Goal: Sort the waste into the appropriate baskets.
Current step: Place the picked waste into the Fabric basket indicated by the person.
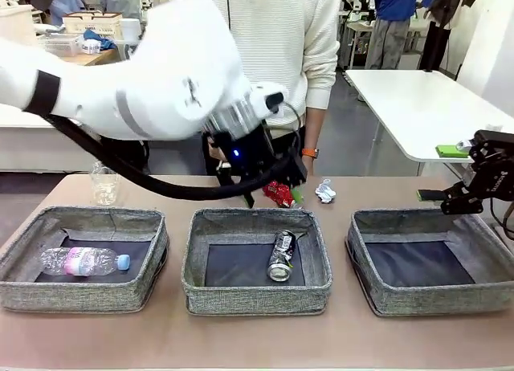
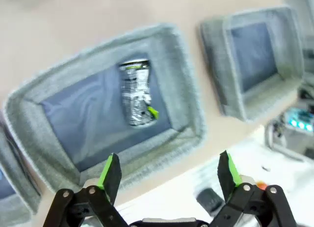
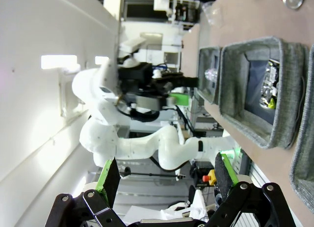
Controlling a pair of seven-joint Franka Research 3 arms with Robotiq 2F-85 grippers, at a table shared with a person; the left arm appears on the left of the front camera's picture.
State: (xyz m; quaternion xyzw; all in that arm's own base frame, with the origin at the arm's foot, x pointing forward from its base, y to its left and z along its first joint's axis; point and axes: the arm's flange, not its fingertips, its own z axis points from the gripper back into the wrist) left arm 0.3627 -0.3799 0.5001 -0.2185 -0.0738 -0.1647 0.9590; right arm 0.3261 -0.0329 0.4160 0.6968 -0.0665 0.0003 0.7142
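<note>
Tool states first: found the left tool (image 2: 169, 160) spread wide, gripping nothing, above the middle basket (image 1: 257, 295); the right tool (image 3: 166, 168) equally wide and unladen at the far right. Saw the dark printed can (image 1: 281, 254) lying in the middle basket and the bottle (image 1: 84, 261) in the left basket (image 1: 80, 295). Noted the crushed red can (image 1: 279, 194), paper wad (image 1: 325, 192) and plastic cup (image 1: 104, 182) on the table (image 1: 257, 339) beyond the baskets.

Front view: bright, even overhead light; soft shadows under the middle basket (image 1: 257, 295); left arm (image 1: 144, 74) close to lens, slightly soft. Left wrist view: motion blur throughout, dark printed can (image 2: 136, 92) smeared, edges bowed. Right wrist view: wall (image 3: 29, 114) at frame left overexposed, light fixture (image 3: 54, 62) upper left glaring.
</note>
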